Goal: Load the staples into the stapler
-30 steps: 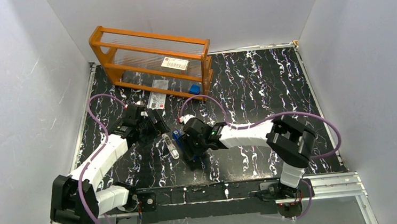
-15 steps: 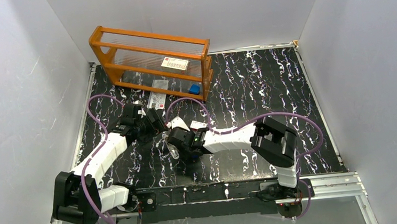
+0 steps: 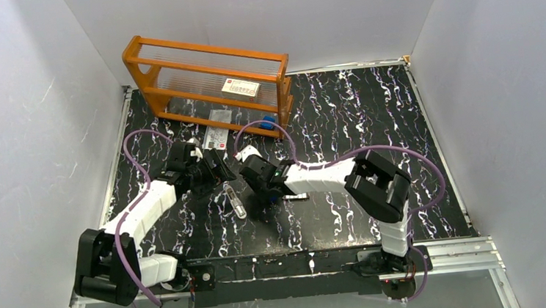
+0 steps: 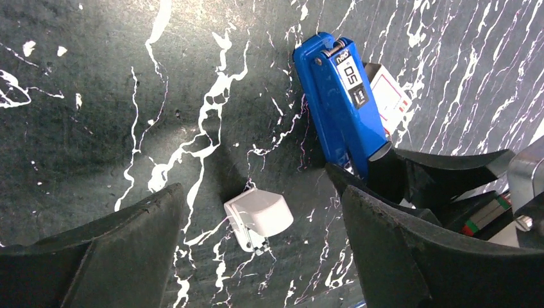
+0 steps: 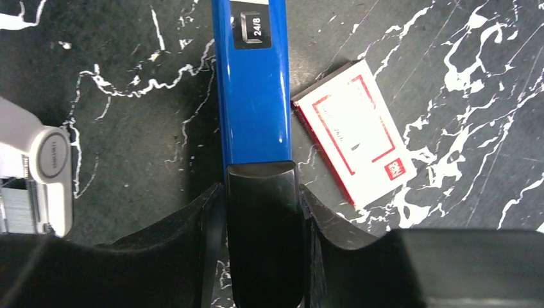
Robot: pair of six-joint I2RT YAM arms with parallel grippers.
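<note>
The blue stapler (image 5: 250, 83) lies flat on the black marbled table, and it also shows in the left wrist view (image 4: 340, 96). My right gripper (image 3: 255, 176) is shut on its black rear end (image 5: 263, 224), and in the top view the arm mostly hides it. The staples (image 3: 235, 199), a silvery strip in a pale holder, lie just left of the stapler (image 5: 38, 173). The red-and-white box (image 5: 353, 131) lies closed against the stapler's right side. My left gripper (image 4: 256, 256) is open and empty, and its fingers straddle the pale holder (image 4: 260, 215) from above.
An orange wooden rack (image 3: 205, 78) stands at the back left with a white label card (image 3: 240, 88) in it. Small packets (image 3: 217, 133) lie in front of the rack and a blue item inside it. White walls close in three sides.
My right gripper has moved away from the arm bases, and the forearm has swung with it. My left gripper has shifted only slightly.
</note>
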